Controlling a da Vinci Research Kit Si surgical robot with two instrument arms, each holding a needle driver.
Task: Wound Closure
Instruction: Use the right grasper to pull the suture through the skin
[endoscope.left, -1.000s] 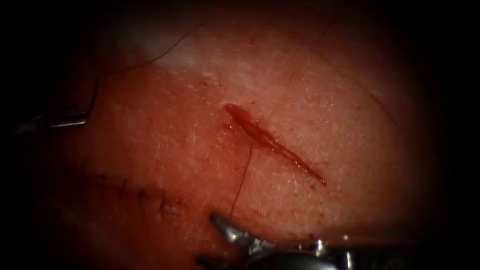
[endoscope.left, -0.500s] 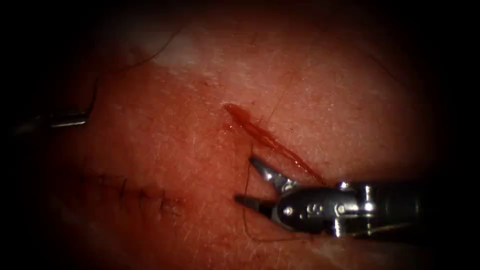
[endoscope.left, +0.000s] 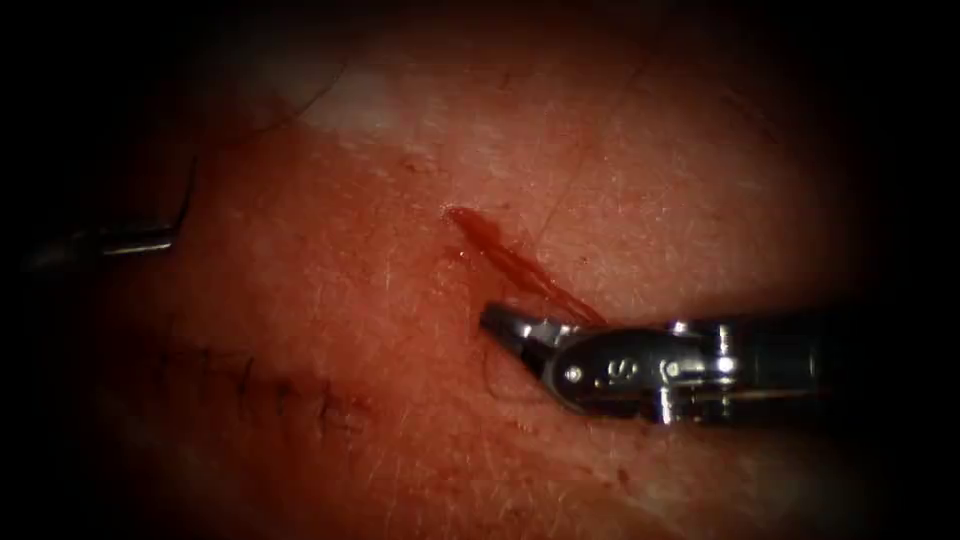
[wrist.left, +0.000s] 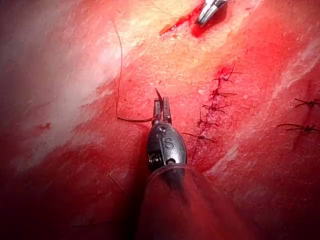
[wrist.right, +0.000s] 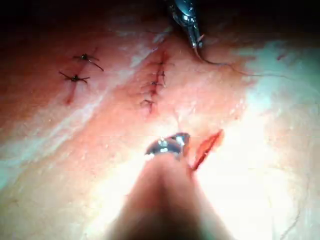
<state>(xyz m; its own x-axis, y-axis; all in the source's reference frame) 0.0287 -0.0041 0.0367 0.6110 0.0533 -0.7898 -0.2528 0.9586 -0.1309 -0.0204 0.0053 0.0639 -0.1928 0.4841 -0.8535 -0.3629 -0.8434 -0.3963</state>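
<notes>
The cut (endoscope.left: 500, 255) runs as a red slit down and to the right across the tissue (endoscope.left: 650, 200). My right tool (endoscope.left: 492, 320) lies just left of the cut's lower part, jaws shut on the short thread (endoscope.left: 488, 375) that comes out of the tissue there and loops below it. The same jaws (wrist.right: 167, 145) sit beside the cut (wrist.right: 206, 147). Far to the left, my left tool (endoscope.left: 170, 238) is shut on a dark curved piece that looks like the needle (endoscope.left: 188, 205), clear of the tissue. From the left jaws (wrist.left: 161, 106) the needle (wrist.left: 131, 120) sticks out sideways, and thread (wrist.left: 119, 65) trails from it.
A finished row of dark stitches (endoscope.left: 285, 390) lies left of and below the cut, also seen as the stitch row (wrist.left: 215, 100) near my left tool. More old stitches (wrist.right: 77, 70) sit farther off. Pale fatty tissue (endoscope.left: 350, 105) lies at the far edge.
My right tool came up from the near edge with jaws open, straddled the thread left of the cut, then shut on it. The left tool has not moved.
</notes>
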